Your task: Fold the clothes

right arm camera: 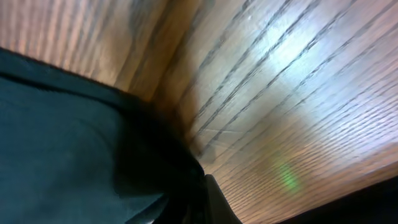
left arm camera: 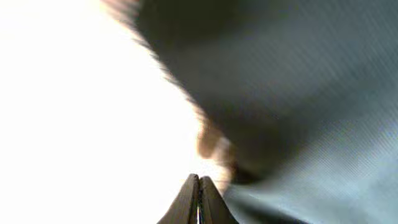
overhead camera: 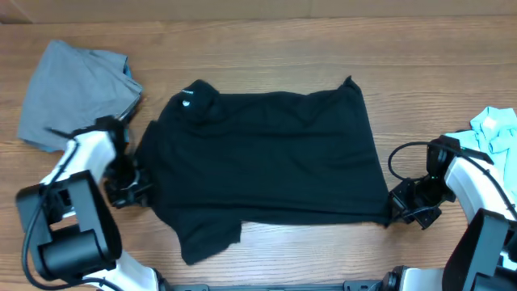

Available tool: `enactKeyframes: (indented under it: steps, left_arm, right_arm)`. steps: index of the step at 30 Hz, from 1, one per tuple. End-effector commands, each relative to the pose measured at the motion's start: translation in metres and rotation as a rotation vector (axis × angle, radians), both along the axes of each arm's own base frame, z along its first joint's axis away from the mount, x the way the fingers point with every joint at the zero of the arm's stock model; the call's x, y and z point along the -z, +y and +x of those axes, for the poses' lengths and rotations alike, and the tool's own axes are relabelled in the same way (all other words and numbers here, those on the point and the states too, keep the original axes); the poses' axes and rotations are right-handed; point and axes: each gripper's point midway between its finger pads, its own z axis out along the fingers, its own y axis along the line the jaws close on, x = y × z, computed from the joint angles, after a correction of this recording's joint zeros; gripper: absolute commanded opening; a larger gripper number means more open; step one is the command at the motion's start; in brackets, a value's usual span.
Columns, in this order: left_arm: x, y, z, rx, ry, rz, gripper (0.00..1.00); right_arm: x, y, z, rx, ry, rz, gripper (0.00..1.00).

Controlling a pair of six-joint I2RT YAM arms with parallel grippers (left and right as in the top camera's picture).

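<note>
Mostly, the wooden table filled the overhead view. The black shirt lay spread flat across its middle, with a small white label near its far-left corner and a loose flap, perhaps a sleeve, jutting out at the near left. A grey garment sat crumpled at the far-left corner, close beside the shirt, its near edge hidden behind the left arm. A light-blue garment showed only as a patch at the right edge, cut off by the frame and partly covered by the right arm.

The left gripper sat low at the shirt's left edge. Its wrist camera was washed out to white over the left part of the picture. Only the two fingers could be made out, pressed together with a hairline between them, and blurred dark cloth lay just beside them. Whether any cloth was caught between them could not be told.

The right gripper sat at the shirt's near-right corner. From its wrist camera one finger showed at the bottom edge, the rest cut off. The cloth gathered into a dark bunch right against it, seemingly pinched in the closed jaws.
</note>
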Motion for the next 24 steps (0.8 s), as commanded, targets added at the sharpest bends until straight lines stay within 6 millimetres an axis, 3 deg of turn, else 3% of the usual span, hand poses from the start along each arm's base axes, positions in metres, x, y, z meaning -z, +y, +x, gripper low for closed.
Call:
enactKeyframes:
  steps: [1,3,5,6,8,9,12,15,20,21,23,24]
  left_arm:
    - [-0.019,0.021,0.016,-0.072,-0.074,0.047,0.06]
    - [-0.024,0.015,0.020,-0.048,-0.106,0.019,0.09]
    - [-0.028,0.007,0.026,-0.019,-0.141,-0.007,0.09]
    - [-0.031,0.002,0.030,0.005,-0.163,-0.025,0.09]
    - [-0.036,-0.010,0.041,0.062,-0.219,-0.066,0.09]
    - [-0.040,-0.019,0.049,0.102,-0.261,-0.100,0.09]
    - [-0.056,-0.046,0.074,0.237,-0.398,-0.180,0.08]
    - [-0.077,-0.077,0.101,0.400,-0.522,-0.208,0.05]
    - [-0.103,-0.114,0.147,0.569,-0.708,-0.188,0.06]
    - [-0.108,-0.122,0.158,0.594,-0.757,-0.181,0.11]
    - [-0.109,-0.134,0.174,0.630,-0.816,-0.176,0.35]
    - [-0.106,-0.140,0.180,0.644,-0.833,-0.177,0.42]
  right_arm:
    - [0.000,0.002,-0.001,0.017,-0.009,0.003,0.04]
    - [0.000,0.001,-0.001,0.016,-0.009,0.003,0.05]
    - [0.000,0.001,-0.002,0.015,-0.005,0.002,0.14]
    - [0.000,0.002,-0.002,0.016,-0.005,0.006,0.22]
    - [-0.001,0.004,-0.002,0.019,-0.008,0.019,0.52]
    - [-0.001,0.006,0.000,0.023,-0.013,0.031,0.60]
    - [-0.004,0.003,0.007,0.033,-0.038,0.029,0.64]
    - [-0.017,-0.011,0.026,0.074,-0.107,0.009,0.59]
    - [-0.069,-0.028,0.069,0.037,-0.325,-0.030,0.60]
    - [-0.080,-0.026,0.078,0.007,-0.379,-0.024,0.61]
    - [-0.104,-0.016,0.099,-0.084,-0.512,0.008,0.66]
    - [-0.113,-0.010,0.105,-0.118,-0.564,0.029,0.68]
